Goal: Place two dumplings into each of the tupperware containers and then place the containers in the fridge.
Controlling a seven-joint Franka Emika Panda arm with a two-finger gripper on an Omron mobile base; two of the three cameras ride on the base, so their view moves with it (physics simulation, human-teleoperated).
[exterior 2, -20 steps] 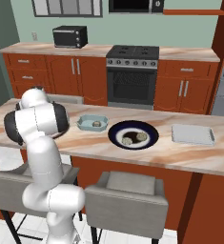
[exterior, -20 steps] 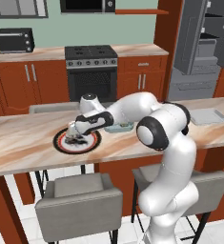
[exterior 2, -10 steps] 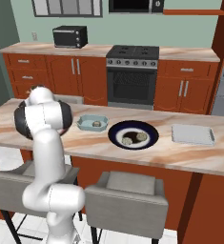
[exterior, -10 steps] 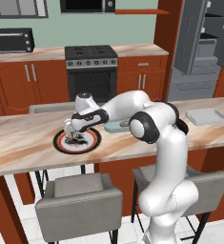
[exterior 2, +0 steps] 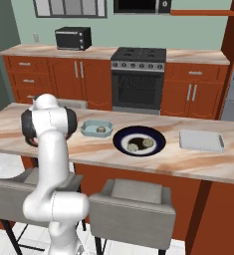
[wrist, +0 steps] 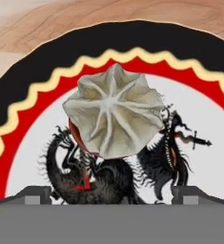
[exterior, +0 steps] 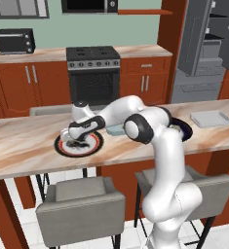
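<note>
Over the red-and-black plate [exterior: 79, 144] at the left of the bench [exterior: 23, 151], your gripper [exterior: 76, 142] hangs with jaws spread wide, empty, just short of a dumpling [wrist: 114, 116] that lies on the plate. You're on the pick-up step: lower over it, close on it, then carry it to the pale blue container [exterior 2: 97, 128], which seems to hold one already.

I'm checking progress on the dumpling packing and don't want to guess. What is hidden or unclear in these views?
- Tool: hand view cuts it off at the bottom edge; just its tips show, spread wide, just short of the dumpling.
- Red-and-black plate: left base view, the arm covers its contents.
- Blue tub: right base view, seems to hold one dumpling.
- Grey tub: right base view, appears empty.
- Fridge: left base view, cut off by the right edge.
</note>
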